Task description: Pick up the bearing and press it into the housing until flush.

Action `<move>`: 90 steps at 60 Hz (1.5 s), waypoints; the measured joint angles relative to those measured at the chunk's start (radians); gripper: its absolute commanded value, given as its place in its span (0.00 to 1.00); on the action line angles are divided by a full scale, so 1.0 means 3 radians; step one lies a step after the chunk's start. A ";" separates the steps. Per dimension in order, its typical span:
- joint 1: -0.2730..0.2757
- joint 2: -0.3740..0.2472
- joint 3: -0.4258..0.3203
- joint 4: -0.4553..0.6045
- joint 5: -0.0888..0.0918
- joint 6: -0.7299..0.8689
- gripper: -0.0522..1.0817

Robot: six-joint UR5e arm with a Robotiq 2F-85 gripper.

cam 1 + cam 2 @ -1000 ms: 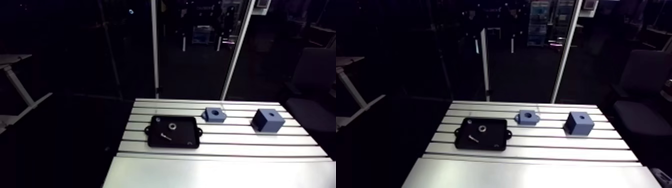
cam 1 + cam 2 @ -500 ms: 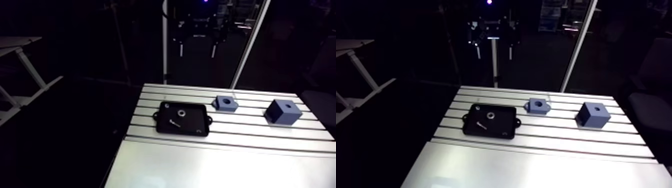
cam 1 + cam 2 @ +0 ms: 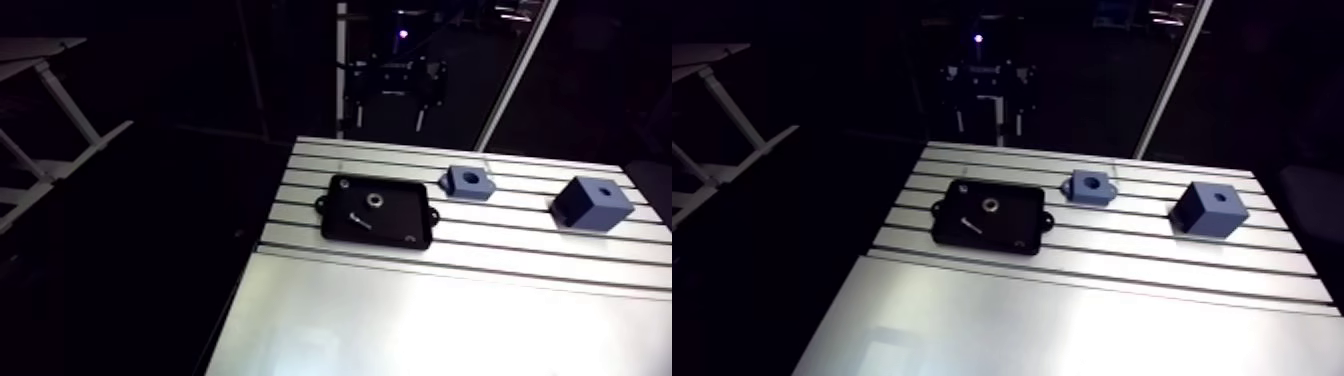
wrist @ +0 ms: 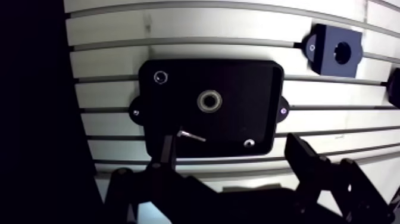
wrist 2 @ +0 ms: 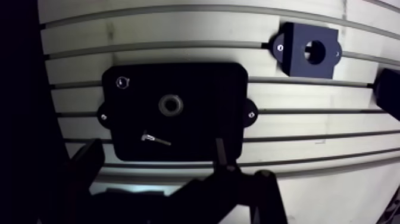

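Bearing [image 3: 376, 201] lies flat, bore up, in the black tray [image 3: 400, 222] at my arm view's centre. My claw [image 4: 232, 143] hangs spread and empty, bearing ahead of it. Since earlier, the camera has shifted and my claw has come lower.

The gripper [image 4: 232, 149] hangs in the air, the wrist turned so it faces straight down. Its two dark fingers [image 4: 300, 159] stand wide apart, touching nothing, their tips about level with each other. From the wrist view one finger shows broad and blocky and the other as a thin edge, with the dark bulk of the gripper's body behind them. In the arm view the wrist is too dark to make out.
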 measured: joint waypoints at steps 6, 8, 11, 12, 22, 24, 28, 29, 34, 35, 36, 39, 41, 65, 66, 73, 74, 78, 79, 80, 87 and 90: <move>0.0017 0.0062 0.0084 -0.0134 0.0010 0.0030 0.05; 0.0021 0.0083 0.0113 -0.0180 0.0012 0.0040 0.05; 0.0028 0.0112 0.0158 -0.0248 0.0017 0.0053 0.05; 0.0030 0.0121 0.0173 -0.0270 0.0018 0.0056 0.05; 0.0045 0.0196 0.0313 -0.0464 0.0024 0.0070 0.05; 0.0046 0.0206 0.0331 -0.0489 0.0024 0.0068 0.05; 0.0048 0.0223 0.0358 -0.0527 0.0024 0.0062 0.05; 0.0048 0.0228 0.0365 -0.0537 0.0024 0.0060 0.05; 0.0049 0.0249 0.0383 -0.0570 0.0023 0.0052 0.05; 0.0049 0.0253 0.0385 -0.0575 0.0023 0.0051 0.05; 0.0049 0.0256 0.0387 -0.0578 0.0023 0.0051 0.05; 0.0050 0.0264 0.0391 -0.0590 0.0023 0.0047 0.05; 0.0050 0.0269 0.0393 -0.0598 0.0023 0.0045 0.05; 0.0050 0.0343 0.0441 -0.0680 0.0016 -0.0018 0.05; 0.0050 0.0349 0.0447 -0.0691 0.0015 -0.0027 0.05; 0.0048 0.0373 0.0477 -0.0756 0.0011 -0.0061 0.05; 0.0047 0.0376 0.0482 -0.0765 0.0011 -0.0065 0.05; 0.0047 0.0384 0.0500 -0.0792 0.0009 -0.0081 0.05; 0.0046 0.0386 0.0504 -0.0797 0.0009 -0.0084 0.05; 0.0046 0.0388 0.0508 -0.0802 0.0008 -0.0087 0.05; 0.0046 0.0397 0.0526 -0.0824 0.0005 -0.0109 0.06; 0.0045 0.0403 0.0531 -0.0829 0.0003 -0.0117 0.09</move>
